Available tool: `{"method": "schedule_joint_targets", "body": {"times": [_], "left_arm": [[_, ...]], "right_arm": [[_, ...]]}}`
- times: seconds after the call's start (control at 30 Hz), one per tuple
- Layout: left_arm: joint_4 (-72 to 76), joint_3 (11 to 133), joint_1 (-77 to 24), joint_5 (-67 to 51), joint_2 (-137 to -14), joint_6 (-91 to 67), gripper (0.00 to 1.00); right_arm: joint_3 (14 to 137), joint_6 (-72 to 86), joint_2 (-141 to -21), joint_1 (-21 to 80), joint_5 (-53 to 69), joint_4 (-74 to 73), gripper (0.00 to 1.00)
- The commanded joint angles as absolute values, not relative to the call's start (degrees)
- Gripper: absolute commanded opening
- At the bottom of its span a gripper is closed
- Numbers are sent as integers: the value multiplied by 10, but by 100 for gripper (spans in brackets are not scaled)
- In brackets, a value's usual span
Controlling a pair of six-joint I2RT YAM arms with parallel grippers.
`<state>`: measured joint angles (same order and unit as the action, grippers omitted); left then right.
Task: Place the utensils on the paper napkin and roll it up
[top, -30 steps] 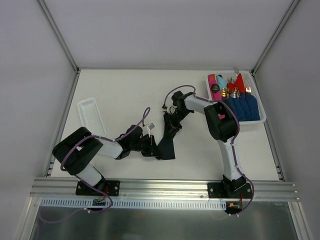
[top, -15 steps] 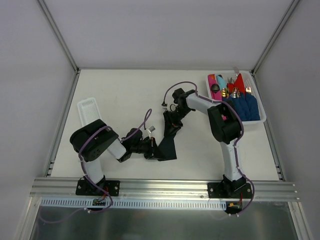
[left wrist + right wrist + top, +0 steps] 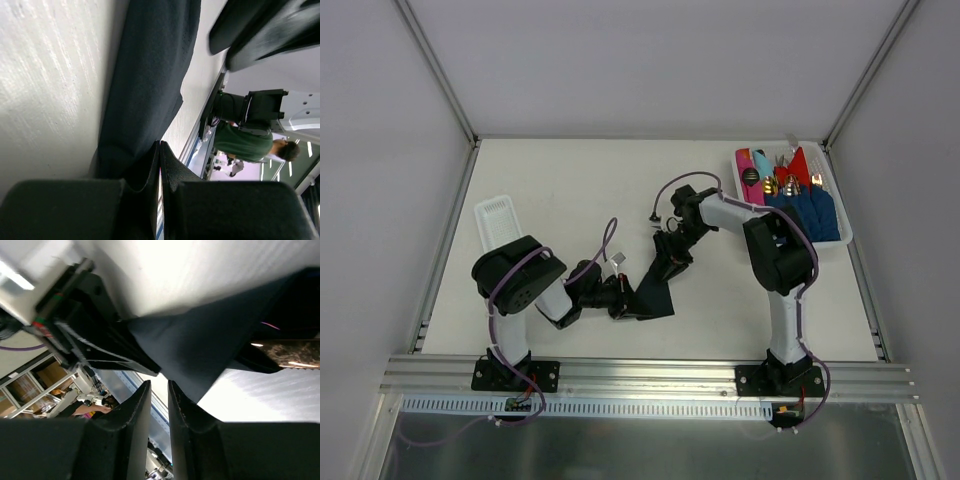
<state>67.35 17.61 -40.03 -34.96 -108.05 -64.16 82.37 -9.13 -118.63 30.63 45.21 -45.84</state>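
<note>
The paper napkin (image 3: 655, 292) is a near-black sheet, folded and partly raised off the table between the two arms. My left gripper (image 3: 620, 300) is at its lower left edge. In the left wrist view the gripper (image 3: 160, 145) has its jaws pressed together beside the napkin (image 3: 150, 75), with no paper seen between them. My right gripper (image 3: 672, 262) is at the napkin's upper end. Its jaws (image 3: 159, 383) stand a narrow gap apart with nothing in it, and the napkin (image 3: 200, 350) hangs just past them. Utensils (image 3: 782, 183) show in the far right bin.
A white bin (image 3: 844, 240) at the back right holds gold utensils, red and pink napkins and blue rolled napkins (image 3: 810, 215). A long white tray (image 3: 498, 222) lies at the left. A shiny brownish strip (image 3: 290, 352) shows under the napkin's fold; I cannot tell what it is.
The left arm has drawn its elbow back toward its base and its jaws have closed fully. The right gripper has shifted slightly right and nearer. The napkin stays between them.
</note>
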Motion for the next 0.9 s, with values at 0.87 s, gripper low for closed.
{"method": "schedule_joint_targets", "body": {"times": [0.87], "left_arm": [[365,227,-392,-238,-827,-491,13]], "right_arm": [[920,-147,-1288,327,273,-490,22]]}}
